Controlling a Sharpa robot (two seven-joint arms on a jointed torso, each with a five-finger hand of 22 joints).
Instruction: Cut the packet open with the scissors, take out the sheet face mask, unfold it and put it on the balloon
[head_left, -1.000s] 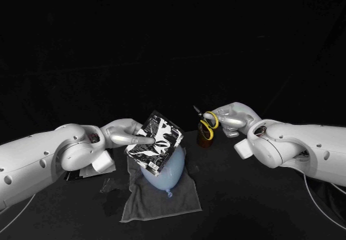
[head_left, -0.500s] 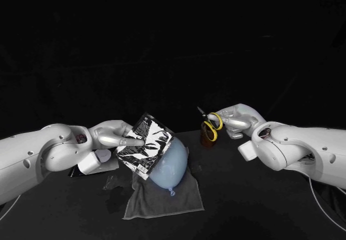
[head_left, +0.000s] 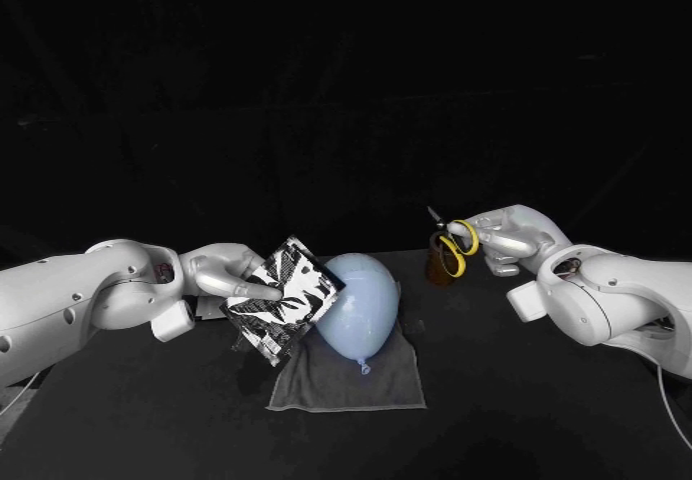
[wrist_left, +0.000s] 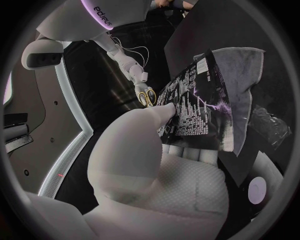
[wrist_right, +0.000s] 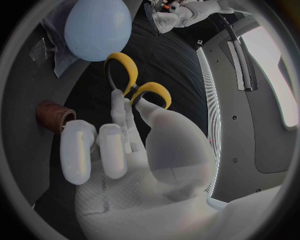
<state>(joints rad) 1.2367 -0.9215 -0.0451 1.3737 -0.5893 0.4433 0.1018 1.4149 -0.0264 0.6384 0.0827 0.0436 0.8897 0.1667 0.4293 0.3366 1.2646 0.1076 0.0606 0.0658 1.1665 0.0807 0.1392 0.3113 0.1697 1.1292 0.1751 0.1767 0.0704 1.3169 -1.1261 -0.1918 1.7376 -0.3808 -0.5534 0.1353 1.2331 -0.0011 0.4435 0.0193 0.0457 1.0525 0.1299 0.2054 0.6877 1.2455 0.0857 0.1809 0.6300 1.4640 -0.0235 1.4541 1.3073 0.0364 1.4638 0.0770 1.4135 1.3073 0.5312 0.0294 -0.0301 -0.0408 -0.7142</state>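
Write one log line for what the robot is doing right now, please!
left hand: holds packet beside balloon | right hand: holds scissors | balloon: on towel, no mask on it

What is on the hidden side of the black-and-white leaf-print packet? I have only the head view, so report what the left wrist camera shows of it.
Observer: The left wrist camera doesn't show that side of the black-and-white leaf-print packet; the side in view carries rows of small white print, and the left robot hand presses its thumb against it.
Operator: Now the other wrist camera. Report the grip there.
Observer: The right robot hand appears to have its thumb in one loop of the yellow-handled metal scissors and nothing in the other.
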